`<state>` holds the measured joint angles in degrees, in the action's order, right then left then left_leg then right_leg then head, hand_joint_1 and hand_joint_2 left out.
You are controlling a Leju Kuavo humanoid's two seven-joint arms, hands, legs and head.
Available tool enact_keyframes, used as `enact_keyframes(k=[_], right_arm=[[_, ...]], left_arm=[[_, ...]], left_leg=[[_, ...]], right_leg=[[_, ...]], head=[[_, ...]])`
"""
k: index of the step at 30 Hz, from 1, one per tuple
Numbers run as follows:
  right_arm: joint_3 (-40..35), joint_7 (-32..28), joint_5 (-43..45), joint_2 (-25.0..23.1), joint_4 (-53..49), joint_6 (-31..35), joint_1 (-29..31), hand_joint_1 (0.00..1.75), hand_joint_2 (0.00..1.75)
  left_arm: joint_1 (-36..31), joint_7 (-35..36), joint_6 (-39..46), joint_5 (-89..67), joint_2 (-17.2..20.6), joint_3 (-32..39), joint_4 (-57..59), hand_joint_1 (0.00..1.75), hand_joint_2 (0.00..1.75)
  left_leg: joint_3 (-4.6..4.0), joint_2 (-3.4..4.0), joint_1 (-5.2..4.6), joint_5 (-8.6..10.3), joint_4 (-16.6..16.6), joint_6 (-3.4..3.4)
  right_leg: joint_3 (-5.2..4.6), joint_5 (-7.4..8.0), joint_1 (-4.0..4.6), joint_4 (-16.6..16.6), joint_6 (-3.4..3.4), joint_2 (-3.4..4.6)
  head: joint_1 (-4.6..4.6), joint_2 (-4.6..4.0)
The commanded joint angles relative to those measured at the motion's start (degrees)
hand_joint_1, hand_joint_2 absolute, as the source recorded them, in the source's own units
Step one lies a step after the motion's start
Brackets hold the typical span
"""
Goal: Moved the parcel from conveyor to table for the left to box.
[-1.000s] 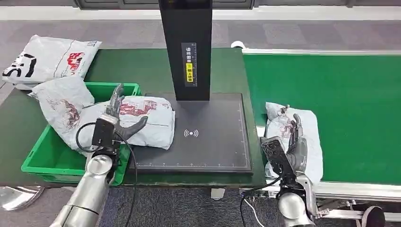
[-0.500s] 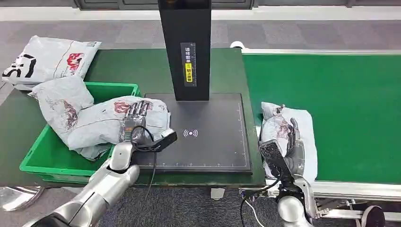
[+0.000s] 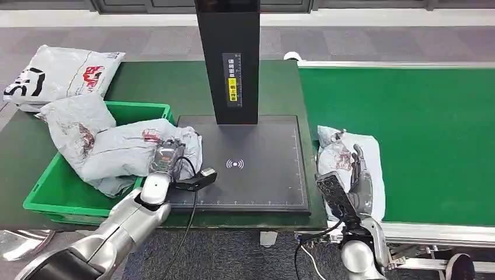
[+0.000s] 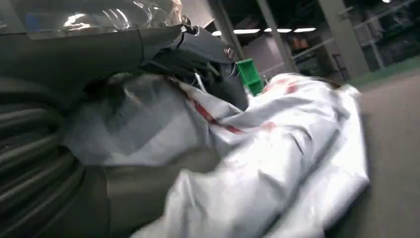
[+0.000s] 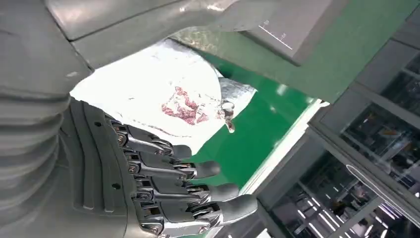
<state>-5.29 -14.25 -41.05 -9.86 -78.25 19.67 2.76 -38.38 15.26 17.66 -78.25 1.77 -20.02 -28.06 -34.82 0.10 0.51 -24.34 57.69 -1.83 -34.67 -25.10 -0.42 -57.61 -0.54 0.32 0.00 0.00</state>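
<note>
A grey-white parcel with red print (image 3: 125,153) lies half over the rim of the green bin (image 3: 58,189) and half on the black scan mat (image 3: 257,175). My left hand (image 3: 168,156) grips its right end, fingers on top and the wrist camera sticking out over the mat. In the left wrist view the parcel (image 4: 277,148) sits between the thumb and the dark fingers (image 4: 198,49). A second parcel (image 3: 344,160) lies at the near left edge of the green conveyor (image 3: 420,116). My right hand (image 3: 361,178) hovers at it with straight, spread fingers (image 5: 198,186), holding nothing; its parcel (image 5: 168,89) lies just beyond.
A black scanner column (image 3: 227,58) rises from the far side of the mat. Another crumpled parcel (image 3: 76,125) leans in the bin, and a larger bag (image 3: 58,73) lies on the dark table at the far left. Grey floor lies beyond.
My left hand came down on the parcel and closed on it. The conveyor parcel and my right hand shifted slightly left and farther away.
</note>
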Motion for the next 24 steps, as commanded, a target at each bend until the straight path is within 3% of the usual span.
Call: enact_keyframes(k=[1, 3, 5, 7, 12, 14, 18, 22, 24], right_arm=[[3.50, -0.39, 0.08, -0.55, 0.00, -0.75, 0.55, 0.00, 1.75], [3.56, -0.52, 0.11, -0.59, -0.12, -0.85, 0.37, 0.00, 1.75], [3.54, -0.63, 0.16, -0.52, -0.05, -0.89, 0.20, 0.00, 1.75], [3.72, -0.81, 0.47, -0.67, -0.41, -0.57, -0.27, 0.00, 1.75], [3.41, -0.98, 0.98, -0.82, -1.06, -0.24, -0.88, 0.00, 1.75], [3.27, -1.11, 1.24, -0.77, -0.45, -0.04, -0.54, 0.00, 1.75], [3.27, -1.16, 1.53, -1.19, 0.87, 0.06, 1.31, 0.00, 1.75], [3.40, -0.77, 1.61, -1.06, 2.85, -0.14, 3.99, 0.00, 1.75], [3.22, -0.68, 1.67, -0.92, 3.41, -0.26, 4.37, 0.00, 1.75]], left_arm=[[-1.97, -5.10, 1.73, 0.23, -1.21, 3.97, 2.31, 1.75, 1.75], [-1.82, -5.71, 1.26, -0.15, -1.45, 4.67, 1.51, 1.75, 1.75], [-1.51, -11.40, 2.28, 5.05, -2.64, 9.06, -0.38, 1.75, 1.75], [-1.28, -14.63, 7.29, 7.32, -3.29, 10.82, -3.72, 1.75, 1.75], [4.26, -25.70, 14.97, 23.16, -3.43, 15.81, -27.10, 1.75, 1.75], [5.20, -24.99, 13.27, 24.32, -2.44, 15.97, -31.89, 1.75, 1.75], [4.67, -22.00, 20.72, 20.76, -0.20, 19.27, -34.80, 1.75, 1.75], [-0.95, -9.96, 22.34, 0.66, 3.29, 24.92, -25.06, 1.75, 1.75], [-2.47, -7.70, 22.34, -3.47, 4.30, 27.00, -20.96, 1.75, 1.75]], left_leg=[[0.02, -0.06, 0.02, 0.00, -0.01, 0.02], [0.09, -0.13, 0.02, 0.00, -0.08, 0.06], [0.06, -0.12, 0.02, -0.01, -0.04, 0.06], [0.04, -0.12, 0.02, -0.01, -0.02, 0.05], [-0.06, -0.24, 0.03, -0.01, 0.01, 0.08], [-0.15, -0.03, 0.03, -0.01, 0.05, 0.04], [-0.06, 0.07, 0.02, -0.03, 0.02, 0.04], [-0.11, 0.16, 0.06, -0.03, 0.05, 0.03], [-0.04, 0.16, 0.06, 0.00, -0.01, 0.02]], right_leg=[[0.05, -0.03, 0.02, 0.03, 0.02, -0.08], [0.15, -0.05, 0.02, 0.11, 0.03, -0.14], [0.11, -0.05, 0.02, 0.07, 0.03, -0.13], [0.10, -0.05, 0.02, 0.05, 0.04, -0.13], [0.07, -0.08, 0.04, 0.06, 0.06, -0.26], [-0.08, -0.01, 0.05, 0.00, 0.03, -0.02], [-0.04, -0.01, 0.04, 0.01, 0.02, 0.08], [-0.10, 0.03, 0.06, -0.03, 0.00, 0.16], [-0.04, 0.03, 0.05, 0.00, -0.02, 0.16]], head=[[0.00, 0.00], [0.00, 0.00], [0.00, 0.00], [0.00, 0.00], [0.00, 0.00], [0.00, 0.00], [0.00, 0.00], [0.00, 0.00], [0.00, 0.00]])
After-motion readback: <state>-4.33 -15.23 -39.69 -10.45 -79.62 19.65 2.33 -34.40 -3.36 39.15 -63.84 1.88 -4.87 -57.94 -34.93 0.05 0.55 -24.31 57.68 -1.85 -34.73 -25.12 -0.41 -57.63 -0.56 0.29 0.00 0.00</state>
